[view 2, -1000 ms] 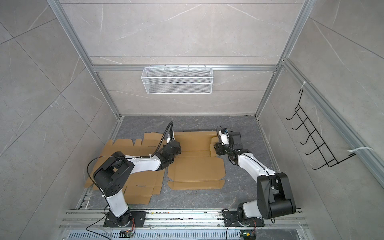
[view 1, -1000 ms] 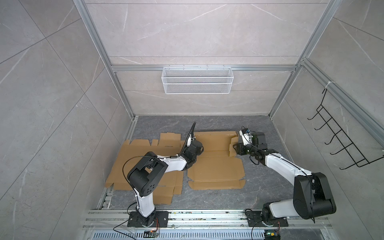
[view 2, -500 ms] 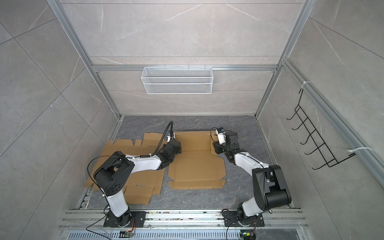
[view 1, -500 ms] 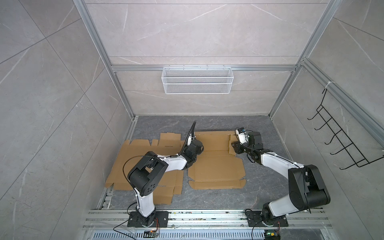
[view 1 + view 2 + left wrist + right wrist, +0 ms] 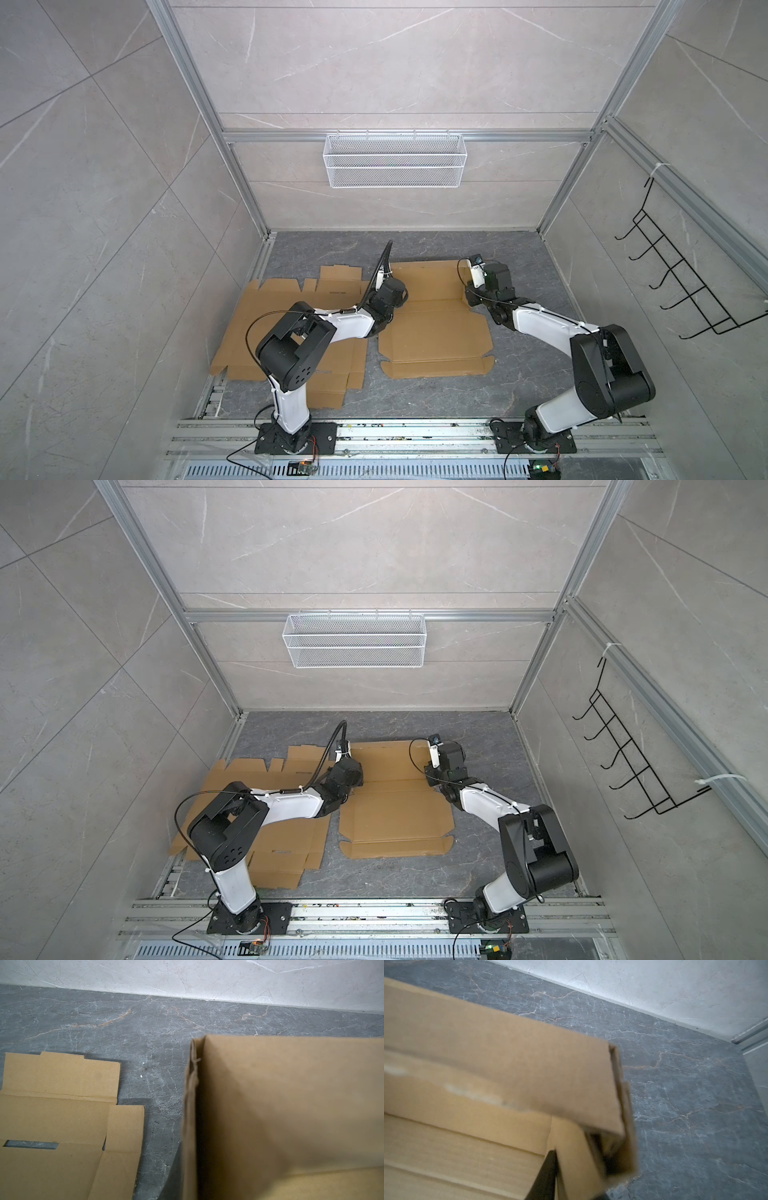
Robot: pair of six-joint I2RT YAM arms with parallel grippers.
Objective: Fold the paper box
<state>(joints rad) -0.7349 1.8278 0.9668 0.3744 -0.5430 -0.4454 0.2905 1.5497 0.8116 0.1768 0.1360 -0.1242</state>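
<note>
The paper box (image 5: 432, 328) is a partly folded brown cardboard box on the grey floor, seen in both top views. My left gripper (image 5: 388, 293) sits low at its left edge. In the left wrist view a side flap (image 5: 291, 1115) stands upright and runs down to where the jaws sit; the fingers themselves are out of frame. My right gripper (image 5: 478, 297) is at the box's far right corner. In the right wrist view a raised, folded corner flap (image 5: 577, 1157) lies between its dark fingers (image 5: 547, 1176), and the picture is blurred.
A pile of flat cardboard blanks (image 5: 286, 332) lies left of the box, under my left arm. A white wire basket (image 5: 395, 160) hangs on the back wall and a black hook rack (image 5: 681, 291) on the right wall. Aluminium rails (image 5: 415, 434) run along the front.
My right gripper has moved inward onto the box's right corner flap and its jaws have narrowed on it. The left arm has not moved.
</note>
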